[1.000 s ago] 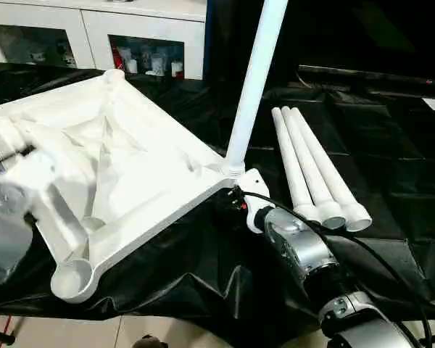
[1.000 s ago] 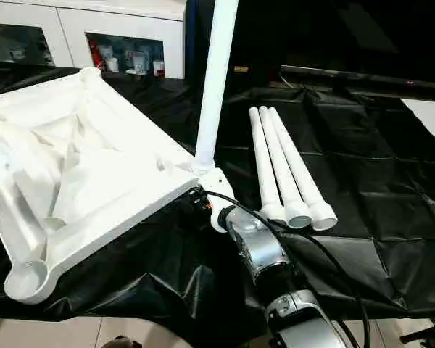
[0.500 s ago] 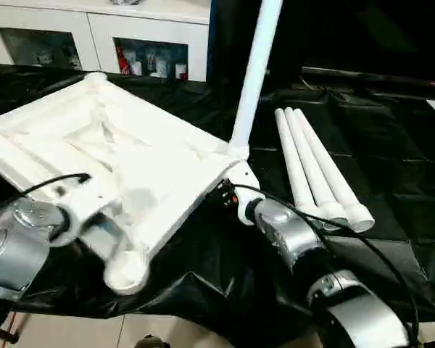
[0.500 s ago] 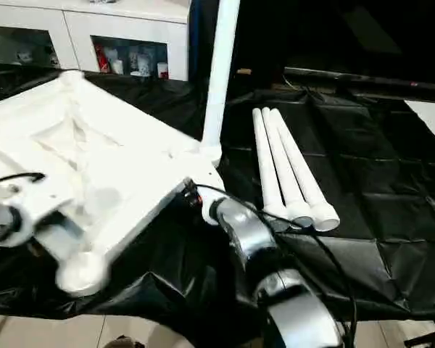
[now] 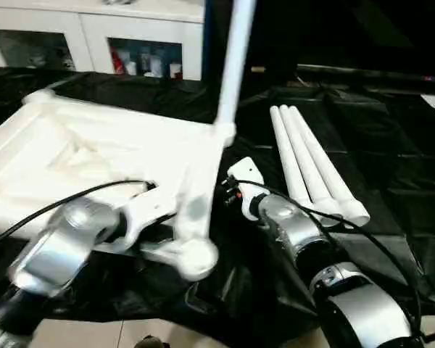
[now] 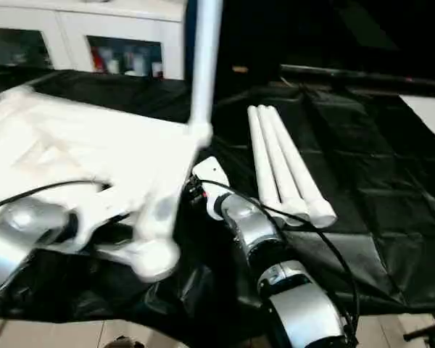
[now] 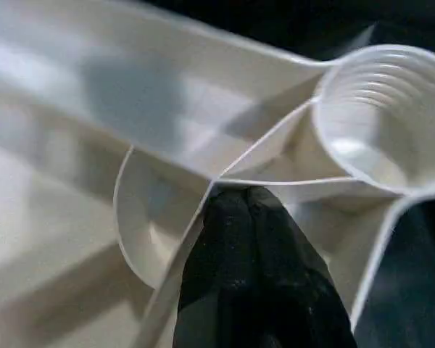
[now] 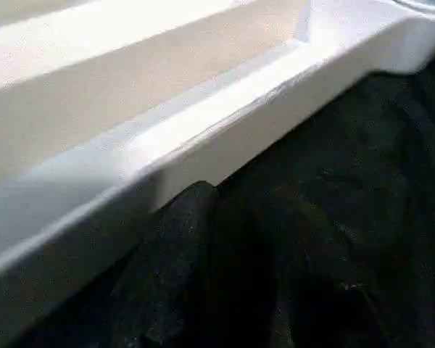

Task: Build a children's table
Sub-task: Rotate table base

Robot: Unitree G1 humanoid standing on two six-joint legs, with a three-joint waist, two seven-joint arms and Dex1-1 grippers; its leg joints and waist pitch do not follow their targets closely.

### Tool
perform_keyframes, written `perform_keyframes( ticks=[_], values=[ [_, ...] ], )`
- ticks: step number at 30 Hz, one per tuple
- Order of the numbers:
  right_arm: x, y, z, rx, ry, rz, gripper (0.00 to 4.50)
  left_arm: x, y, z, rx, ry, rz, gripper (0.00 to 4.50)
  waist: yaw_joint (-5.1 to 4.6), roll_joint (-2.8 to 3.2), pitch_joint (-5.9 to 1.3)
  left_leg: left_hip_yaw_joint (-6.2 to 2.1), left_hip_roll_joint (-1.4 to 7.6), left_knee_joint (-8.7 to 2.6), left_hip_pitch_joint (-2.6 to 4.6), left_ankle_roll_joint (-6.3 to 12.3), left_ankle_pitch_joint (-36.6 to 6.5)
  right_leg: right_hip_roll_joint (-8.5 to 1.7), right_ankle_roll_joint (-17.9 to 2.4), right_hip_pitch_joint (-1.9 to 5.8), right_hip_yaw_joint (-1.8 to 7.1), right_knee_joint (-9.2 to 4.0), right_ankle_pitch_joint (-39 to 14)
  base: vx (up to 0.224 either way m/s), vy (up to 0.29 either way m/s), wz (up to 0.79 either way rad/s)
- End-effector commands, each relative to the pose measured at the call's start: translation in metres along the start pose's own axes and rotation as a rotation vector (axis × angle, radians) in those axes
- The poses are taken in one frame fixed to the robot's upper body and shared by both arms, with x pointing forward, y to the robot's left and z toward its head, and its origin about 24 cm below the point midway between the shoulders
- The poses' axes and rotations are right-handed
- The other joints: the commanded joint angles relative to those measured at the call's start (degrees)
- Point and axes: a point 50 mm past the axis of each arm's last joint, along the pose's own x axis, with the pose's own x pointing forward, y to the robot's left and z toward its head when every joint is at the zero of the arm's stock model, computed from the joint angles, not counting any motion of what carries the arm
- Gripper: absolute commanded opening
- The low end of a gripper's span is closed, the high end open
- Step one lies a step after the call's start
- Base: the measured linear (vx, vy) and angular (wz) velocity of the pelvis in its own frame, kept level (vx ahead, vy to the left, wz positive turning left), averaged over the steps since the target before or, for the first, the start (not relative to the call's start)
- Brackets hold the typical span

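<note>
**Left wrist view: left gripper pinched on a tabletop rib, one leg already seated**

- Left wrist view: left gripper (image 7: 248, 199) has its black fingers pressed together on a thin rib of the tabletop (image 7: 94, 87) underside. An empty round corner socket (image 7: 380, 119), ridged inside, sits just beyond and to one side of the fingertips. A shallow curved pocket lies on the other side of the same rib.
- Head views: the tabletop lies underside-up, tilted, over the black sheet (image 5: 391, 145) covering the bench. The left arm (image 5: 61, 246) reaches in along the tabletop's near edge, with the empty corner socket just past it towards the right arm.
- Installed leg (image 5: 232, 65) stands up from the far corner socket, beyond both grippers, its top cut off by the frame edge.
- Right gripper (image 5: 232, 190): the wrist's white housing sits just under the tabletop's right edge, near the corner with the upright leg. Right wrist view shows one dark finger (image 8: 181, 239) close below the white edge, with the black sheet beside it. Can't tell how wide the jaws stand, or whether they touch the plastic.
- Three loose legs (image 5: 312, 167) lie side by side, touching, on the sheet, outboard of the right gripper, open ends towards the robot.
- White cabinet (image 5: 94, 36) with glass doors stands behind the bench.
</note>
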Motion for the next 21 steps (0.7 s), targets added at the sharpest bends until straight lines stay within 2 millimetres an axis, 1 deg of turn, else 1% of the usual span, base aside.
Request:
perform_keyframes(
  ticks=[1, 2, 3, 4, 5, 7, 8, 10, 11, 12, 15, 16, 17, 18, 19, 20, 21],
  values=[
    [0.003, 0.002, 0.007, -0.015, -0.022, 0.013, 1.10, 0.006, 0.005, 0.011, 0.044, -0.037, 0.038, 0.00, 0.03, 1.86, -4.16, -0.50, 0.90, -4.08, 0.81, -3.57, -14.84, -3.63, -12.68, 2.71, 2.41, -3.51, -5.45, 0.000, 0.000, 0.00],
    [0.002, 0.000, 0.007, -0.012, -0.024, -0.001, 1.03, 0.008, 0.012, 0.011, 0.038, -0.036, 0.091, 0.00, -0.09, 2.08, -4.20, -0.37, 0.83, -3.85, 0.87, -3.20, -14.15, -3.53, -12.94, 2.68, 2.44, -3.56, -4.68, 0.000, 0.000, 0.00],
    [0.002, -0.001, 0.007, -0.011, -0.025, -0.008, 1.03, 0.009, 0.015, 0.011, 0.034, -0.032, 0.115, 0.00, -0.02, 2.04, -4.29, -0.49, 0.89, -3.83, 0.81, -3.12, -13.90, -3.68, -13.06, 2.90, 2.41, -3.41, -4.57, 0.000, 0.000, 0.00],
    [0.001, -0.002, 0.007, -0.013, -0.027, -0.020, 1.03, 0.008, 0.020, 0.009, 0.045, -0.016, 0.146, 0.00, -0.01, 2.22, -4.30, -0.54, 0.86, -3.81, 0.66, -2.89, -13.31, -3.75, -13.16, 3.02, 2.42, -3.34, -4.44, 0.000, 0.000, 0.00],
    [0.001, -0.003, 0.008, -0.015, -0.030, -0.026, 1.03, 0.007, 0.023, 0.007, 0.050, -0.002, 0.163, 0.00, -0.13, 2.17, -4.23, -0.52, 0.84, -3.85, 0.64, -2.73, -13.43, -3.68, -13.10, 2.95, 2.39, -3.47, -4.79, 0.000, 0.000, 0.00],
    [0.000, -0.006, 0.009, -0.022, -0.038, -0.042, 1.03, 0.005, 0.029, 0.002, 0.064, 0.032, 0.195, 0.00, -0.41, 2.33, -4.17, -0.62, 0.93, -3.84, 0.83, -2.66, -14.50, -3.66, -13.20, 2.79, 2.35, -3.57, -6.26, 0.000, 0.000, 0.00],
    [-0.002, -0.008, 0.010, -0.030, -0.046, -0.063, 1.03, 0.003, 0.031, -0.003, 0.074, 0.057, 0.202, 0.00, -0.48, 2.23, -4.14, -0.58, 0.91, -3.82, 0.83, -2.57, -14.73, -3.61, -13.20, 2.76, 2.36, -3.64, -6.62, 0.000, 0.000, 0.00],
    [-0.005, -0.014, 0.013, -0.037, -0.061, -0.115, 1.03, -0.001, 0.033, -0.010, 0.084, 0.093, 0.205, 0.00, -0.56, 2.38, -4.07, -0.64, 0.93, -3.89, 0.99, -2.69, -15.21, -3.56, -12.93, 2.60, 2.35, -3.65, -8.08, 0.000, 0.000, 0.00],
    [-0.007, -0.019, 0.016, -0.025, -0.066, -0.144, 1.03, -0.003, 0.035, -0.014, 0.083, 0.106, 0.222, 0.00, -0.60, 2.23, -3.93, -0.58, 0.92, -3.94, 1.03, -2.70, -15.25, -3.43, -12.72, 2.51, 2.37, -3.78, -8.44, 0.000, 0.000, 0.00],
    [-0.011, -0.025, 0.019, -0.009, -0.072, -0.180, 1.03, -0.006, 0.038, -0.018, 0.076, 0.120, 0.243, 0.00, -0.49, 2.46, -4.01, -0.61, 1.00, -3.94, 1.15, -3.02, -15.31, -3.45, -12.43, 2.47, 2.37, -3.60, -8.51, 0.000, 0.000, 0.00],
    [-0.018, -0.035, 0.024, 0.015, -0.070, -0.219, 1.03, -0.012, 0.040, -0.023, 0.059, 0.118, 0.266, 0.00, -0.37, 2.42, -4.04, -0.58, 0.96, -3.97, 1.22, -3.21, -14.95, -3.28, -12.16, 2.45, 2.38, -3.51, -7.46, 0.000, 0.000, 0.00],
    [-0.021, -0.037, 0.026, 0.064, -0.089, -0.194, 1.03, -0.014, 0.040, -0.022, 0.061, 0.098, 0.270, 0.00, -0.31, 2.29, -4.04, -0.54, 0.99, -3.95, 1.24, -3.19, -15.09, -3.38, -12.15, 2.41, 2.43, -3.57, -7.42, 0.000, 0.000, 0.00],
    [-0.025, -0.039, 0.028, 0.102, -0.104, -0.187, 1.03, -0.016, 0.039, -0.019, 0.056, 0.059, 0.269, 0.00, -0.22, 2.29, -4.07, -0.51, 0.94, -3.90, 1.20, -2.96, -15.13, -3.44, -12.12, 2.54, 2.48, -3.59, -7.24, 0.000, 0.000, 0.00],
    [-0.025, -0.039, 0.028, 0.102, -0.104, -0.187, 1.18, -0.016, 0.039, -0.019, 0.056, 0.059, 0.269, 0.21, -0.12, 2.32, -4.04, -0.54, 1.00, -3.96, 1.14, -2.79, -15.06, -3.50, -11.95, 2.57, 2.51, -3.63, -7.18, 0.000, 0.000, 0.00],
    [-0.029, -0.042, 0.030, 0.121, -0.115, -0.185, 1.36, -0.018, 0.038, -0.015, 0.042, 0.003, 0.271, 0.42, -0.03, 2.23, -4.02, -0.47, 0.97, -3.91, 1.16, -2.80, -14.61, -3.43, -11.89, 2.53, 2.51, -3.62, -6.97, 0.000, 0.000, 0.00],
    [-0.034, -0.044, 0.031, 0.123, -0.119, -0.188, 1.36, -0.019, 0.038, -0.009, 0.010, -0.078, 0.283, 0.42, 0.07, 2.24, -4.02, -0.41, 0.97, -3.89, 1.10, -2.89, -13.93, -3.38, -12.09, 2.56, 2.51, -3.55, -6.07, 0.000, 0.000, 0.00],
    [-0.037, -0.046, 0.032, 0.122, -0.113, -0.194, 1.36, -0.021, 0.039, -0.003, -0.027, -0.156, 0.311, 0.42, 0.11, 2.17, -4.00, -0.36, 0.96, -3.88, 1.19, -2.99, -13.73, -3.27, -12.26, 2.54, 2.49, -3.52, -5.77, 0.000, 0.000, 0.00]
  ],
)
